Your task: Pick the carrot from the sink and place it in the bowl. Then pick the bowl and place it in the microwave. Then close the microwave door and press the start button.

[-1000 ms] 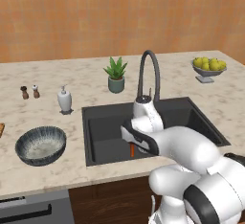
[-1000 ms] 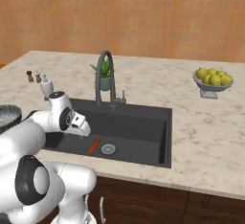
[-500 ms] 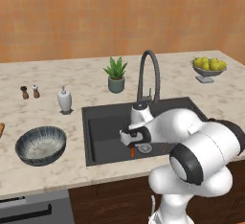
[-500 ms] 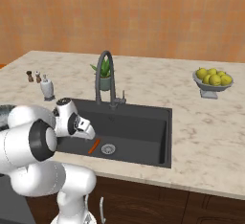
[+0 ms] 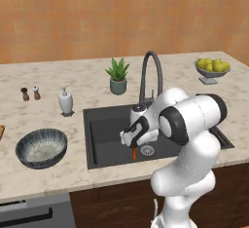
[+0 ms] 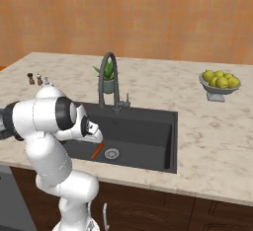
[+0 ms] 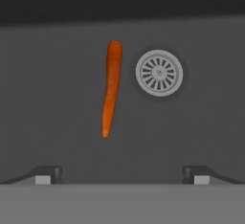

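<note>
Claw: gripper [image 7: 122,173] spread wide with nothing between its fingertips [image 7: 48,173], poised over the sink floor.
Hand view: carrot [image 7: 111,94] lies loose on the dark basin, thick end up-frame, just beside the round drain [image 7: 159,72], apart from the tips, whose lower parts are cut off.
Left base view: gripper [image 5: 130,137] hangs low inside the sink [image 5: 104,129]; the hand covers most of the carrot [image 5: 134,154], leaving an orange sliver by the drain. Bowl [image 5: 41,147] sits on the counter [image 5: 78,83] left of the sink.
Right base view: gripper [image 6: 95,135] is visible at the end of the arm; carrot [image 6: 97,150] shows below it, beside the drain [image 6: 111,153].
</note>
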